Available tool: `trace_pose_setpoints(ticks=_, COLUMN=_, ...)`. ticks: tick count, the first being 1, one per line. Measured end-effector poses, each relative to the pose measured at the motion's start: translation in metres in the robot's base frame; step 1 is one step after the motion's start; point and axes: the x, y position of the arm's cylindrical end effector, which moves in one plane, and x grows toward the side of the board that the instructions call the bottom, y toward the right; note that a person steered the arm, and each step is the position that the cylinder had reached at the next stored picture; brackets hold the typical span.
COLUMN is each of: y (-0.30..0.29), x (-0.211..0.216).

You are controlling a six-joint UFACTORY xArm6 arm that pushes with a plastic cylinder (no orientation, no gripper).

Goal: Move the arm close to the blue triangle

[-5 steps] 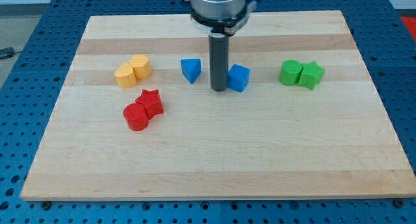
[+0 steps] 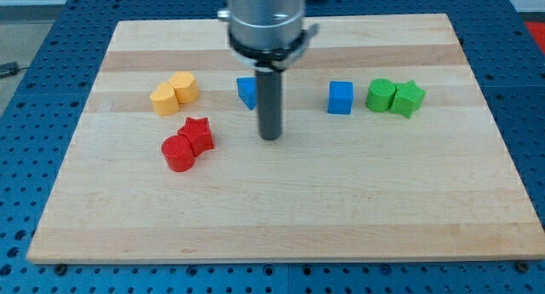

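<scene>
The blue triangle (image 2: pixel 246 92) lies on the wooden board (image 2: pixel 281 209) a little left of centre, toward the view's top; the rod hides its right part. My tip (image 2: pixel 270 138) rests on the board just below and to the right of it, a short way off. A blue cube (image 2: pixel 341 97) sits further to the view's right.
Two yellow blocks (image 2: pixel 174 92) sit together at the left. A red star (image 2: pixel 197 134) and a red cylinder (image 2: pixel 178 153) touch below them. A green block (image 2: pixel 381 95) and a green star (image 2: pixel 408 98) sit at the right.
My tip has moved left and toward the view's bottom, away from the blue cube. The blue cube now sits further right, near the green blocks.
</scene>
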Motion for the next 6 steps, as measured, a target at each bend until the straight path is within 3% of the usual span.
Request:
trace_pose_setpoints(ticks=2, y=-0.063, x=-0.017)
trace_pose_setpoints(ticks=4, y=-0.076, x=-0.064)
trace_pose_setpoints(ticks=5, y=-0.075, x=-0.07)
trace_pose_setpoints(ticks=6, y=-0.033, x=-0.07)
